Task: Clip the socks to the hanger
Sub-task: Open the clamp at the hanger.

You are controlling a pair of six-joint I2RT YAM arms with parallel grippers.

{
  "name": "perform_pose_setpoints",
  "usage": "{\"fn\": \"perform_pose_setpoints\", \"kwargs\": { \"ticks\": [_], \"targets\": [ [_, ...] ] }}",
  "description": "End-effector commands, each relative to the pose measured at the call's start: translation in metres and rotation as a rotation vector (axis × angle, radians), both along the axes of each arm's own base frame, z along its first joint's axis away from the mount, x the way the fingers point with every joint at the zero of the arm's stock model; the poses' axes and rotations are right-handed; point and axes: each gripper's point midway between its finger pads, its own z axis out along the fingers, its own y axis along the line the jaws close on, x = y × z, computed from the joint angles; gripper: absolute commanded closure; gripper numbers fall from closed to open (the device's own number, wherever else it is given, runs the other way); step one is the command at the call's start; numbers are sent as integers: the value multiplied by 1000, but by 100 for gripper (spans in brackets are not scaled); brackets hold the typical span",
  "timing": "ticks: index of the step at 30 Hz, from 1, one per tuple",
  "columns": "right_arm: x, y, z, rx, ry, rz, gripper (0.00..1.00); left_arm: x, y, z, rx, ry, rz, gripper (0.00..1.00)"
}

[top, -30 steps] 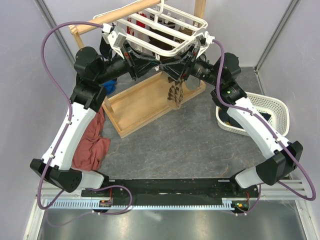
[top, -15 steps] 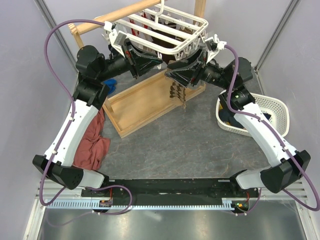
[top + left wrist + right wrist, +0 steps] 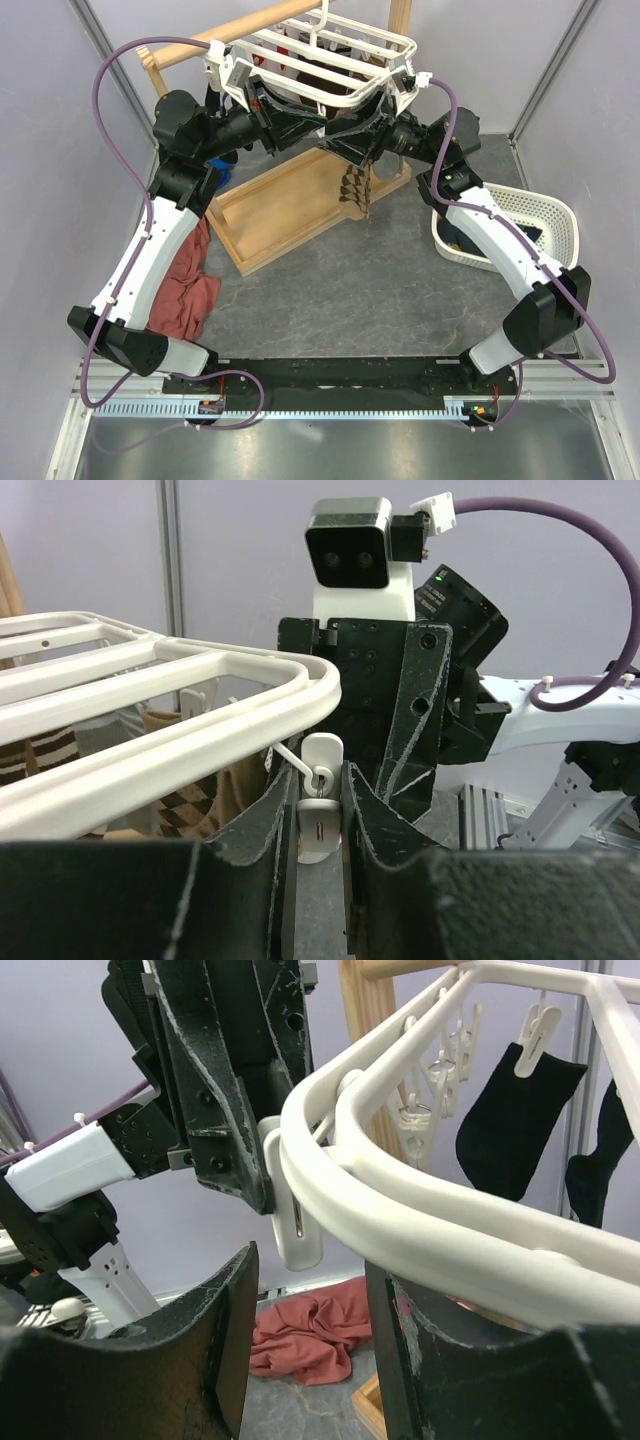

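The white hanger (image 3: 335,62) hangs from the wooden pole at the back. My left gripper (image 3: 320,810) is shut on a white clip peg (image 3: 320,825) under the hanger's rim (image 3: 200,715). In the top view the left gripper (image 3: 318,125) and the right gripper (image 3: 336,140) meet nose to nose under the near corner. My right gripper (image 3: 305,1290) is open with nothing between its fingers, just below the rim (image 3: 420,1210) and that peg (image 3: 295,1220). Dark fabric with a bit of yellow lies in the basket; I cannot tell whether it is the socks.
A brown argyle sock (image 3: 355,188) hangs clipped below the grippers. Black socks (image 3: 515,1120) hang from far pegs. The wooden stand's base tray (image 3: 270,215) lies underneath. A red cloth (image 3: 185,285) lies left, a blue cloth (image 3: 220,170) behind it, a white mesh basket (image 3: 555,215) right.
The right gripper shifted a little to the right and back, still under the hanger corner, with its jaws wider. The hanger shifted slightly upward. The left gripper kept its hold on the peg.
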Motion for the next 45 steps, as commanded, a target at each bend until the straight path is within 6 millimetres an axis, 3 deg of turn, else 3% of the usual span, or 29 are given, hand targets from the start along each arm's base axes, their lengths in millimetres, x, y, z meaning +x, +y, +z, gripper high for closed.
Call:
{"fn": "perform_pose_setpoints", "kwargs": {
  "ticks": [1,17,20,23,25,28,31,32,35,40,45],
  "targets": [
    [-20,1,33,51,-128,53,47,-24,-3,20,-23,-43,-90,98],
    [-31,8,34,64,-156,125,76,-19,-9,9,-11,-11,-118,98],
    [-36,7,37,74,-169,142,84,-18,-9,5,-8,2,-122,98],
    [-39,6,38,80,-189,142,99,-16,-10,2,-7,8,-117,98],
    [-39,6,36,79,-194,135,100,-14,-9,3,-10,8,-104,96],
    [-34,6,31,63,-193,101,100,-11,-7,2,-3,21,-70,88],
    [-25,5,25,35,-200,31,100,-10,2,10,-10,6,12,64],
    [-21,6,19,14,-178,7,100,-6,5,4,0,33,45,51],
    [-12,3,14,-17,-187,-77,100,-1,20,4,-10,69,172,38],
    [1,-2,12,-56,-225,-229,100,6,41,2,-24,98,398,30],
    [10,-5,5,-109,-236,-368,100,2,44,3,-34,141,564,25]
  ]
}}
